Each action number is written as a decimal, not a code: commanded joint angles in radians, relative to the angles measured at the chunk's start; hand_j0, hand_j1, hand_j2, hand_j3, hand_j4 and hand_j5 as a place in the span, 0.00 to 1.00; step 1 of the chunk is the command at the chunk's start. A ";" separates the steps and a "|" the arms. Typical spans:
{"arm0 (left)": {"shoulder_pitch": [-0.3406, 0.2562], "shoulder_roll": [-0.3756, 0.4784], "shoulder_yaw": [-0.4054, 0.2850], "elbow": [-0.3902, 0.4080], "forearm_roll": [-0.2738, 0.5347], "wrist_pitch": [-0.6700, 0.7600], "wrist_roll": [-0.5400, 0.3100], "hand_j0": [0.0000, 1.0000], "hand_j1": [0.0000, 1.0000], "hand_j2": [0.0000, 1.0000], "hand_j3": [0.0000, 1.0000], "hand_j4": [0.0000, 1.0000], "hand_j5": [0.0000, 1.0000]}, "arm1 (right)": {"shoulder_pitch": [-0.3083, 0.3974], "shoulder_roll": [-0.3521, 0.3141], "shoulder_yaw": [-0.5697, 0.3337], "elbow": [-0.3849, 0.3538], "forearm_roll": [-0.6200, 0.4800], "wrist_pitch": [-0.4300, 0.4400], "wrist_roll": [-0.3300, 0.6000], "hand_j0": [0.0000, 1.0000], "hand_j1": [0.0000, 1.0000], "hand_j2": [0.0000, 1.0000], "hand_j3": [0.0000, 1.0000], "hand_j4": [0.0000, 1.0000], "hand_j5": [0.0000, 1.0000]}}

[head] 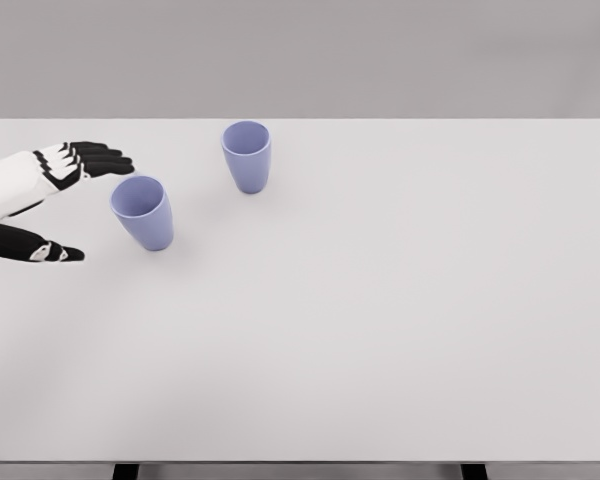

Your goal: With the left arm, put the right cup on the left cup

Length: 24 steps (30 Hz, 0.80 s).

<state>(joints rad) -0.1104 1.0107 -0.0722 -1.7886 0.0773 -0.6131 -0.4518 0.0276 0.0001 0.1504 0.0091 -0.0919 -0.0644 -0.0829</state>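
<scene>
Two upright lilac cups stand apart on your white surface point(380, 330): the right cup point(246, 156) farther back, the left cup point(142, 212) nearer your left hand point(55, 205), whose fingers are spread wide and empty. It looks light, rigid, likely slippery; grip its sidewall mid-height.

A bare simulated test space, like a lab bench setup: one wide, plain white rectangular table point(380, 330) fills the view, with dark legs just showing at its near edge, and a flat, featureless grey wall point(380, 55) stands along its far side.
</scene>
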 commanded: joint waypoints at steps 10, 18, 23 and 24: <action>-0.017 0.003 0.006 0.002 0.058 0.002 0.001 1.00 1.00 1.00 1.00 1.00 1.00 | 0.000 0.000 0.000 0.000 0.000 0.000 0.000 1.00 1.00 1.00 1.00 1.00 1.00; -0.072 0.003 -0.014 -0.012 0.133 0.002 -0.005 1.00 1.00 1.00 1.00 1.00 1.00 | 0.000 0.000 0.000 0.000 0.000 0.000 0.000 1.00 1.00 1.00 1.00 1.00 1.00; -0.107 0.000 -0.032 -0.012 0.165 0.002 -0.033 1.00 1.00 1.00 1.00 1.00 1.00 | 0.000 0.000 0.000 0.000 0.000 0.000 0.000 1.00 1.00 1.00 1.00 1.00 1.00; -0.203 -0.013 -0.155 -0.012 0.259 0.305 -0.085 1.00 1.00 1.00 1.00 1.00 1.00 | 0.000 0.000 0.000 0.000 0.000 0.000 0.000 1.00 1.00 1.00 1.00 1.00 1.00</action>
<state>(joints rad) -0.3145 1.0063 -0.1423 -1.8000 0.2635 -0.5082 -0.4970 0.0276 0.0001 0.1503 0.0091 -0.0919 -0.0644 -0.0829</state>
